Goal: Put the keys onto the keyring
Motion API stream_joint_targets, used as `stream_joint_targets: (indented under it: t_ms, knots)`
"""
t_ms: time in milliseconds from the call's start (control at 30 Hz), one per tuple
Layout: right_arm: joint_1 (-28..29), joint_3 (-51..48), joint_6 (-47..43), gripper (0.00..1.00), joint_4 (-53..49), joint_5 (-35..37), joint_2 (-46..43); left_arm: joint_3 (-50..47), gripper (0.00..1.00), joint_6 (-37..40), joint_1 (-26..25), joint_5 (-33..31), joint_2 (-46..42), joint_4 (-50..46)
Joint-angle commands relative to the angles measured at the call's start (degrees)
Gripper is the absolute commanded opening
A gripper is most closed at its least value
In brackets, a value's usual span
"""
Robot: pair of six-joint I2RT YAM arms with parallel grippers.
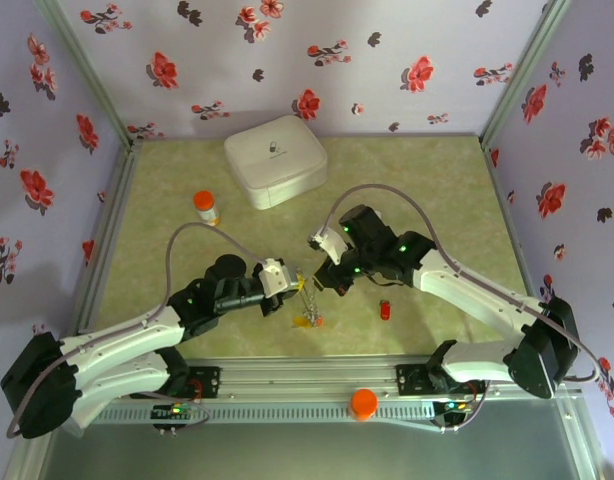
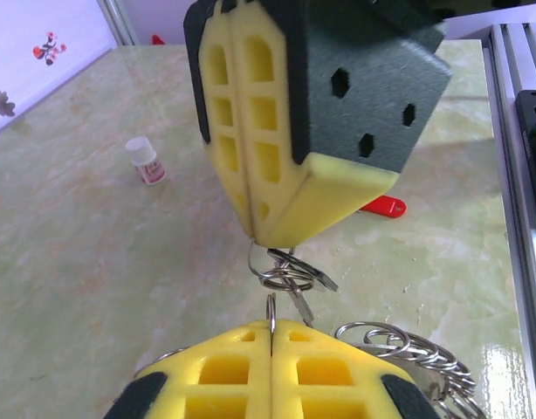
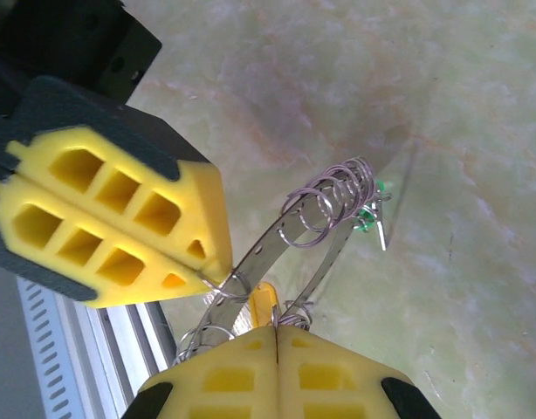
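Both grippers meet above the table's near middle. My left gripper (image 1: 298, 284) (image 2: 271, 325) is shut on the keyring (image 1: 308, 301) (image 3: 277, 234), a thin perforated metal band hanging below it. The band carries several small split rings (image 3: 333, 202) (image 2: 406, 347), a green key (image 3: 370, 220) and a yellow key (image 3: 263, 304). My right gripper (image 1: 321, 271) (image 3: 277, 327) is shut on a small split ring with a bare metal key (image 2: 308, 279), touching the band's edge. A red key (image 1: 385, 311) (image 2: 383, 206) lies loose on the table to the right.
An orange-capped pill bottle (image 1: 206, 207) (image 2: 146, 161) stands at the left middle. A white rounded case (image 1: 275, 160) sits at the back centre. The aluminium rail (image 1: 317, 378) with an orange knob (image 1: 363, 402) runs along the near edge. Flowered walls close in three sides.
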Motion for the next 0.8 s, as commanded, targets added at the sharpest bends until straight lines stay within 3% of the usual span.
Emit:
stream_joint_targets:
  t_ms: [0,200,533,767]
  knots:
    - [-0.19,0.92,-1.32,0.00,-0.40,-5.63,-0.63,1.59,0.00,-3.31,-0.29,-0.48,0.29,1.40]
    - [-0.21,1.24,-0.21,0.00,0.58,-8.55,0.77,0.72,0.00,-0.96,-0.32,0.58,0.49,3.80]
    - [-0.68,1.88,1.19,0.00,0.14,-3.24,2.41,-0.61,0.00,1.37,-0.37,2.75,-0.71,5.36]
    - [-1.61,1.79,1.99,0.00,0.93,-4.43,1.73,-1.04,0.00,2.81,-0.39,3.06,-1.23,4.66]
